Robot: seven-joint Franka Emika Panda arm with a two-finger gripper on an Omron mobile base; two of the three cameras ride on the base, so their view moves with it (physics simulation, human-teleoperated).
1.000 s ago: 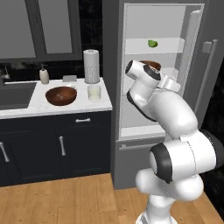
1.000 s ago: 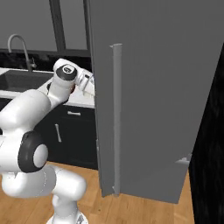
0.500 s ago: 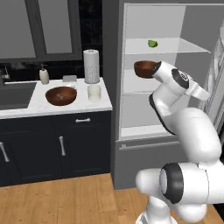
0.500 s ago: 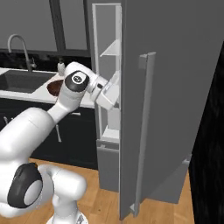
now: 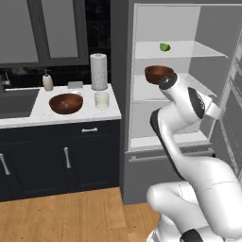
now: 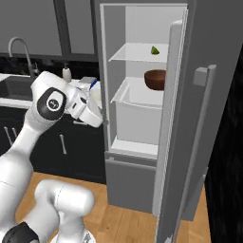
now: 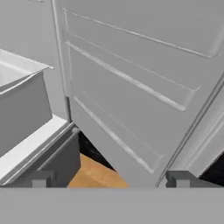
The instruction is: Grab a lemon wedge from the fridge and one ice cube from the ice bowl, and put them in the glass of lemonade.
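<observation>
The fridge (image 5: 165, 156) stands open with white shelves. A tiny yellow-green lemon wedge (image 5: 164, 47) (image 6: 154, 50) lies on its top shelf. One dark-brown bowl (image 5: 158, 74) (image 6: 155, 79) sits on the shelf below, and another brown bowl (image 5: 66, 103) rests on the counter. Cubes do not show in either, so I cannot tell which is the ice bowl. The glass of lemonade (image 5: 101, 100) stands right of the counter bowl. My gripper (image 7: 111, 179) (image 6: 102, 121) is open and empty, low in front of the fridge, facing the inner side of the open door (image 7: 144, 87).
A tall white paper-towel roll (image 5: 99, 71) stands behind the glass, with a soap bottle (image 5: 47, 81) and the sink (image 5: 16, 101) further left. The open door, with its long bar handle (image 6: 204, 128), stands on the right. A white drawer (image 7: 22, 109) fills the fridge's lower part.
The fridge door has swung from partly open to wide open. My arm has swept right, across the fridge opening toward the door, and the jaws have spread a little wider.
</observation>
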